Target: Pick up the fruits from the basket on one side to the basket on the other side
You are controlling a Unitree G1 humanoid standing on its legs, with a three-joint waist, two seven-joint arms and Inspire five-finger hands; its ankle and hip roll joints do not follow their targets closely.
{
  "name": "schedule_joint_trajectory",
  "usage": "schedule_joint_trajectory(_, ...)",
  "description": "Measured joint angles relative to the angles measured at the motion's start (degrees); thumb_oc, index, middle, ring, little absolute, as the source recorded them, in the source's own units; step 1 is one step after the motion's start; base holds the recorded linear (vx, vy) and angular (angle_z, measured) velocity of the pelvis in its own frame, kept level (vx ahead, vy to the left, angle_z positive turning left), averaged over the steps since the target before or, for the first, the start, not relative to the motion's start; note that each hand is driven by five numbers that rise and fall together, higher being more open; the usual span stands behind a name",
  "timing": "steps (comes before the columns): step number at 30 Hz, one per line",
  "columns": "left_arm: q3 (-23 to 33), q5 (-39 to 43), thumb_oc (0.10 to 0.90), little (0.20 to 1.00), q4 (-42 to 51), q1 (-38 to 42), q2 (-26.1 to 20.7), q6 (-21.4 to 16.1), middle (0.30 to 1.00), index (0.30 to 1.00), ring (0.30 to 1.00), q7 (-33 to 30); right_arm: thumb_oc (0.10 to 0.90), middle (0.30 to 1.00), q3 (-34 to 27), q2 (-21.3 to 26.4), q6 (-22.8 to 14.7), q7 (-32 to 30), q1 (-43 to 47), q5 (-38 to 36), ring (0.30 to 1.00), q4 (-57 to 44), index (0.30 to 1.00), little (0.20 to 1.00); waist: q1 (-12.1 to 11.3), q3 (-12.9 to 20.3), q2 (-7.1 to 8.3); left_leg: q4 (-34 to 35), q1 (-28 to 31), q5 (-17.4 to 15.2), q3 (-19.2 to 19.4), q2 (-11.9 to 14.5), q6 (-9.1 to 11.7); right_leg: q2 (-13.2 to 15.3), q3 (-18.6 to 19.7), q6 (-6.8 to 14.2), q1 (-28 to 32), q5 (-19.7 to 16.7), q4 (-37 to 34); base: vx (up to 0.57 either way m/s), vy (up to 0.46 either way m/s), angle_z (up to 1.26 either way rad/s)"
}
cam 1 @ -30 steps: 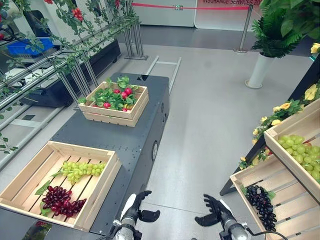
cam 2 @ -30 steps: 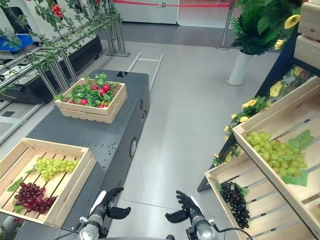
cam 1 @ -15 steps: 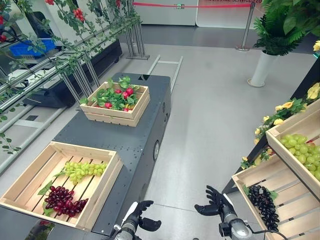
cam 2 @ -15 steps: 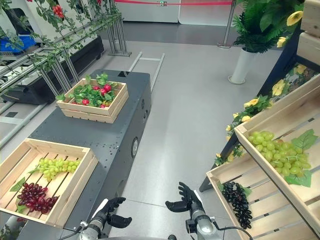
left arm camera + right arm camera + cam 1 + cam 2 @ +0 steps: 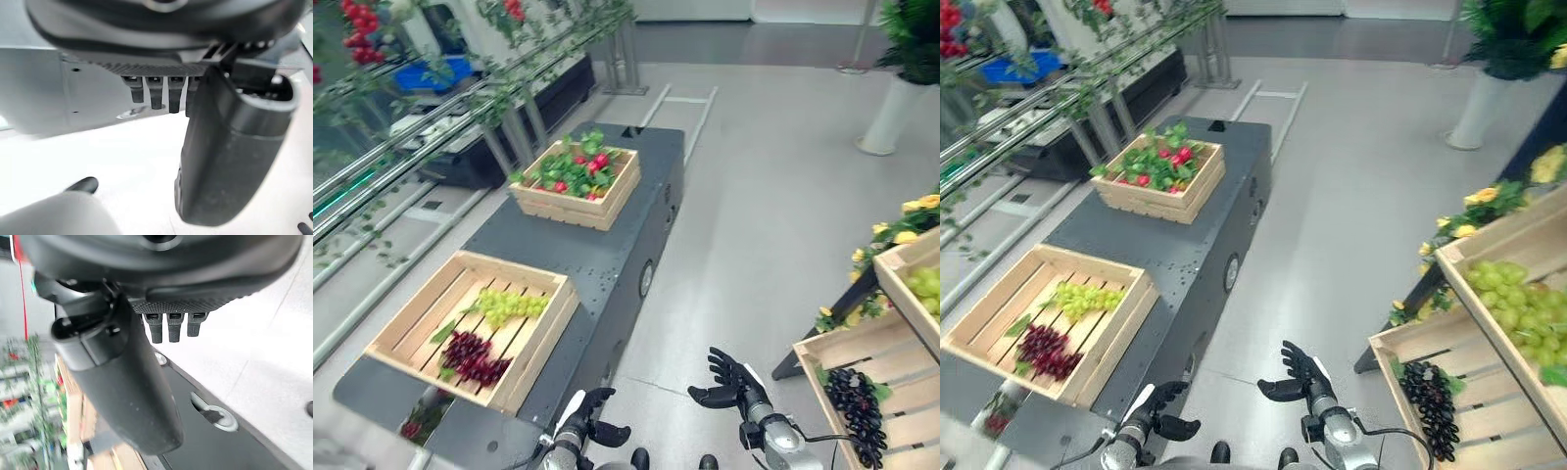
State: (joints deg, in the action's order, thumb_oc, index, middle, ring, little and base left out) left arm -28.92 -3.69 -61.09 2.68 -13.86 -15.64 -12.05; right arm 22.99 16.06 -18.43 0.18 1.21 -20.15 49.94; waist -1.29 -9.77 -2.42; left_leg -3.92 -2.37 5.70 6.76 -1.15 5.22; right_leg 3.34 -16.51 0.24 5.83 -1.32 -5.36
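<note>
1. Crate (image 5: 403, 333) of pale slatted wood lies at the far left on a dark flat-topped cart (image 5: 607, 257). It holds a bunch of green grapes (image 5: 512, 305) and, nearer the robot, a bunch of dark red grapes (image 5: 475, 356). Both bunches are knobbly clusters that run long across the slats.
2. Farther back on the same cart sits a smaller wooden crate (image 5: 610, 204) heaped with green leaves and small red fruit.
3. Left hand (image 5: 590, 427) hangs low over the grey floor beside the cart's near end, fingers loosely spread, thumb apart, nothing in it. It looks the nearer hand to the left crate, which lies ahead and to its left.
4. Right hand (image 5: 729, 380) hovers over bare floor, fingers fanned and empty.
5. At the right, a tilted wooden rack tray (image 5: 1393, 364) carries a long bunch of black grapes (image 5: 1430, 405), just right of the right hand. The tray (image 5: 1459, 271) above holds green grapes (image 5: 1508, 305).
6. Judged from this, no fruit is in hand, and either hand must reach sideways toward its own side.
</note>
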Motion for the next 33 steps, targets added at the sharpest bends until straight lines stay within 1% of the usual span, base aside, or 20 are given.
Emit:
schedule_joint_trajectory(2,-0.1,-1.22,0.8,0.9,-0.13,0.7,0.01,-0.09,0.9,0.9,0.9,0.89,0.8,0.9,0.0,0.06,0.0,-1.3,-0.37,-0.01,0.9,0.04,0.9,0.9,0.83,-0.96,1.41,-0.17,-0.45,-1.55,11.53,1.35,-1.84,1.53,-4.28,0.45,0.92,0.6,-0.01,0.05,0.153,1.04)
schedule_joint_trajectory(3,-0.08,-1.23,0.8,0.9,-0.17,0.75,0.0,-0.24,0.9,0.9,0.9,1.16,0.8,0.9,-0.04,0.13,0.0,-1.78,-0.38,-0.01,0.9,0.23,0.9,0.9,0.78,-1.09,1.62,1.66,0.29,-1.75,13.66,2.12,-2.18,1.61,-5.04,0.6,1.15,0.77,0.01,0.08,0.154,0.69)
schedule_joint_trajectory(6,-0.11,-1.2,0.8,0.9,-0.27,0.43,0.07,-0.24,0.9,0.9,0.9,1.2,0.8,0.9,-0.08,0.27,0.0,-2.73,-0.21,-0.03,0.9,0.23,0.9,0.9,0.42,-0.66,0.49,5.59,3.0,-1.58,11.66,2.78,-2.44,0.97,-4.71,1.18,1.1,1.07,0.46,0.11,0.118,0.08)
schedule_joint_trajectory(7,-0.1,-1.13,0.8,0.9,-0.6,-0.23,0.54,-0.25,0.9,0.9,0.9,1.18,0.8,0.9,-0.11,0.23,0.0,-2.74,-0.3,-0.37,0.9,0.36,0.9,0.9,0.56,-0.18,-0.74,7.14,4.78,-1.12,10.23,3.84,-5.04,-0.33,-4.67,1.8,1.18,1.28,0.68,0.16,0.139,-0.05)
schedule_joint_trajectory(8,-0.04,-1.07,0.8,0.9,-0.84,-0.19,0.59,-0.26,0.9,0.9,0.9,1.26,0.8,0.9,-0.12,-0.01,0.02,-2.78,-0.48,-0.54,0.9,0.38,0.9,0.9,0.55,0.07,-1.03,7.95,5.23,-1.01,10.17,3.64,-7.08,-0.33,-4.62,2.14,1.34,1.35,0.85,0.16,0.139,-0.02)
schedule_joint_trajectory(12,-0.1,-0.82,0.8,0.9,-0.35,-0.05,0.11,-1.1,0.9,0.9,0.9,1.17,0.8,0.9,0.0,-1.35,0.01,-2.75,-1.53,-0.49,0.9,0.39,0.9,0.9,0.2,0.05,1.09,8.93,5.86,-1.57,8.72,1.57,-8.03,1.21,-4.64,3.95,1.17,2.53,2.62,0.14,0.131,0.18)
schedule_joint_trajectory(15,-0.06,-0.67,0.8,0.9,-0.08,-0.01,-0.41,-1.2,0.9,0.9,0.9,1.18,0.8,0.9,-0.03,-1.63,0.01,-2.75,-1.23,-0.52,0.9,0.38,0.9,0.9,0.09,-0.04,1.94,8.87,6.01,-1.75,7.6,0.78,-8.81,2.33,-4.66,5.14,0.5,4.22,5.44,0.1,0.15,0.27)
schedule_joint_trajectory(17,0.02,-1.01,0.8,0.9,0.2,0.09,-1.08,-1.33,0.9,0.9,0.9,1.25,0.8,0.9,-0.08,-1.78,0.0,-2.76,-0.1,-0.6,0.9,0.44,0.9,0.9,-0.15,-0.33,2.58,9.0,5.73,-2.34,7.47,0.64,-9.4,3.7,-4.63,5.5,-2.55,6.82,12.72,0.08,0.179,0.15)
schedule_joint_trajectory(19,-0.15,-1.22,0.8,0.9,0.22,0.49,-1.33,-1.69,0.9,0.9,0.9,1.22,0.8,0.9,-0.09,-1.71,0.0,-2.77,1.26,-0.64,0.9,0.23,0.9,0.9,-0.14,-1.09,2.39,8.82,5.86,-2.83,7.45,1.37,-10.22,5.43,-4.14,6.01,-7.66,7.85,24.47,0.09,0.073,0.15)
schedule_joint_trajectory(20,-0.17,-1.2,0.8,0.9,0.59,0.61,-1.72,-2.23,0.9,0.9,0.9,0.94,0.8,0.9,-0.07,-1.67,0.0,-2.81,1.18,-0.67,0.9,-0.91,0.9,0.9,0.4,-1.49,2.95,8.9,6.36,-3.17,6.8,1.27,-10.61,7.27,-3.56,5.89,-11.58,7.79,33.85,0.07,-0.081,0.33)
schedule_joint_trajectory(21,-0.15,-1.05,0.8,0.9,2.19,0.51,-2.71,-2.38,0.9,0.9,0.9,-0.08,0.8,0.9,-0.03,-1.82,0.0,-2.91,0.47,-0.72,0.9,-2.68,0.9,0.9,0.53,-2.4,4.27,9.01,7.63,-2.92,5.8,0.51,-11.06,8.41,-0.58,5.94,-14.9,8.4,40.22,0.08,-0.151,0.45)
schedule_joint_trajectory(22,-0.12,-0.88,0.8,0.9,2.84,0.52,-3.18,-2.45,0.9,0.9,0.9,-0.71,0.8,0.9,-0.04,-2.06,0.0,-3.06,-0.13,-0.79,0.9,-3.46,0.9,0.9,0.62,-2.65,4.52,8.99,7.62,-2.71,5.12,0.32,-10.87,8.09,0.68,5.9,-15.54,9.02,40.59,0.08,-0.205,0.53)
schedule_joint_trajectory(24,0.56,1.68,0.8,0.9,8.63,0.64,-5.58,-2.46,0.9,0.9,0.9,-2.84,0.8,0.9,-0.17,-3.04,-0.41,-3.19,-1.57,-1.15,0.9,-5.38,0.9,0.9,0.67,-3.54,6.01,9.0,6.89,-2.8,1.71,0.42,-11.04,4.67,3.96,5.66,-16.32,8.85,31.38,0.09,-0.212,0.81)
schedule_joint_trajectory(26,0.87,2.89,0.8,0.9,15.94,1.49,-7.34,-2.74,0.9,0.9,0.9,-4.51,0.8,0.9,-0.27,-3.23,-0.76,-3.25,-1.65,-1.3,0.9,-5.21,0.9,0.9,1.36,-4.01,5.57,8.99,4.8,-2.39,-1.81,0.47,-11.1,2.12,6.3,6.33,-17.3,8.23,17.5,0.1,-0.217,0.94)
schedule_joint_trajectory(27,0.85,3.02,0.8,0.9,18.59,3.09,-7.6,-3.84,0.9,0.9,0.9,-5.65,0.8,0.9,-0.76,-3.08,-0.78,-3.27,-1.33,-2.4,0.9,-5.15,0.9,0.9,1.79,-4.55,4.69,8.99,3.84,-2.29,-3.6,0.44,-10.98,0.86,9.6,6.99,-18.06,6.75,10.76,0.13,-0.201,0.75)
schedule_joint_trajectory(28,0.83,3.08,0.8,0.9,20.04,3.72,-7.79,-4.21,0.9,0.9,0.9,-6.12,0.8,0.9,-1.09,-3.13,-0.78,-3.38,-1.18,-3.02,0.9,-5.13,0.9,0.9,2.03,-4.74,4.36,9.0,3.53,-2.18,-4.09,0.36,-10.83,0.7,10.97,7.31,-18.14,5.66,8.07,0.22,-0.257,0.98)
schedule_joint_trajectory(29,0.9,3.36,0.8,0.9,23.61,4.7,-8.54,-4.8,0.9,0.9,0.9,-6.82,0.8,0.9,-2.03,-3.37,-0.79,-3.76,-1.05,-3.11,0.9,-5.11,0.9,0.9,2.5,-5.3,3.6,8.99,3.42,-2.1,-6.57,-0.42,-10.54,0.95,12.8,7.08,-18.13,3.14,4.76,0.27,-0.221,0.83)
schedule_joint_trajectory(31,2.04,3.34,0.8,0.9,27.92,4.55,-9.26,-6.21,0.9,0.9,0.9,-7.82,0.8,0.9,-2.14,-3.38,-0.74,-3.99,-1.2,-3.23,0.9,-5.15,0.9,0.9,2.91,-5.3,3.73,8.99,4.42,-2.77,-7.9,-1.32,-9.69,1.88,12.32,6.06,-16.44,1.69,4.54,0.35,-0.272,0.88)
schedule_joint_trajectory(32,3.95,3.36,0.8,0.9,31.16,3.16,-9.28,-6.77,0.9,0.9,0.9,-9.13,0.8,0.9,-2.25,-3.36,-0.62,-4.11,-1.47,-3.23,0.9,-5.38,0.9,0.9,2.83,-5.37,3.8,8.97,6.38,-3.72,-7.23,-1.18,-8.38,2.07,11.33,4.9,-14.36,-2.78,4.16,0.3,-0.222,0.62)
schedule_joint_trajectory(33,5.05,3.34,0.8,0.9,32.98,2.18,-9.58,-6.76,0.9,0.9,0.9,-9.69,0.8,0.9,-2.23,-3.37,-0.61,-4.16,-1.71,-3.23,0.9,-5.77,0.9,0.9,2.38,-5.3,4.07,8.96,7.27,-4.13,-6.73,-1.03,-7.63,1.97,11.33,4.75,-13.62,-5.15,3.97,0.26,-0.187,0.36)
